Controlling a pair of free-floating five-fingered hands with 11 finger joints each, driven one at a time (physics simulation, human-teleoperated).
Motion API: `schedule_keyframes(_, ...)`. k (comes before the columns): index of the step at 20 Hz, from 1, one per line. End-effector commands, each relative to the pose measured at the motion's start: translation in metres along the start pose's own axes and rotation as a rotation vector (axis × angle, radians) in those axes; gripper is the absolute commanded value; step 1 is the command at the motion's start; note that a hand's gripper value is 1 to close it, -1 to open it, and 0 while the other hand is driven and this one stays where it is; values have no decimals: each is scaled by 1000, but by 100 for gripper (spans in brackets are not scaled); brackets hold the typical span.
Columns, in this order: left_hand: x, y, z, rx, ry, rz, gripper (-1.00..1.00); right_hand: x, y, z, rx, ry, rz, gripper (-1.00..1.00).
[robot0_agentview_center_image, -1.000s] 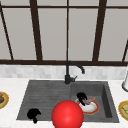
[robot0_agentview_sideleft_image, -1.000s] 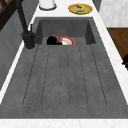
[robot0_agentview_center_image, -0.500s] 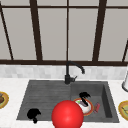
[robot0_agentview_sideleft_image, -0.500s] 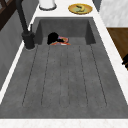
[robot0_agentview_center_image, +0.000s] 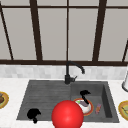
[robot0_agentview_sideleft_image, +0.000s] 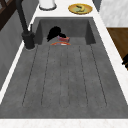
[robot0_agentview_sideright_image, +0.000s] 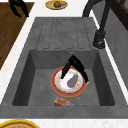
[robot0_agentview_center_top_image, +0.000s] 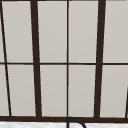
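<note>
My right hand hangs over a white plate with an orange rim on the floor of the sink basin. In the right side view the same hand spreads its straight fingers down onto the plate, beside a purple eggplant lying on it. From the left side, the basin's near edge hides most of the plate. My left hand floats by the drainboard's front left corner with relaxed fingers, and appears off the counter's front edge.
A large red ball shows in the front view only. A small pink packet lies in the basin near the plate. The black faucet stands behind. Yellow plates with food rest on both counters, and a white vessel at the right.
My right hand has stayed nearly in place over the plate. The left hand has not moved.
</note>
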Motion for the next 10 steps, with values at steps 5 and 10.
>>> schedule_keyframes(5,0,0,0,0,0,0,0,-29,24,10,-39,-109,-47,-100)
schedule_keyframes(10,0,0,0,0,0,0,0,-40,49,15,-58,-155,-38,-100)
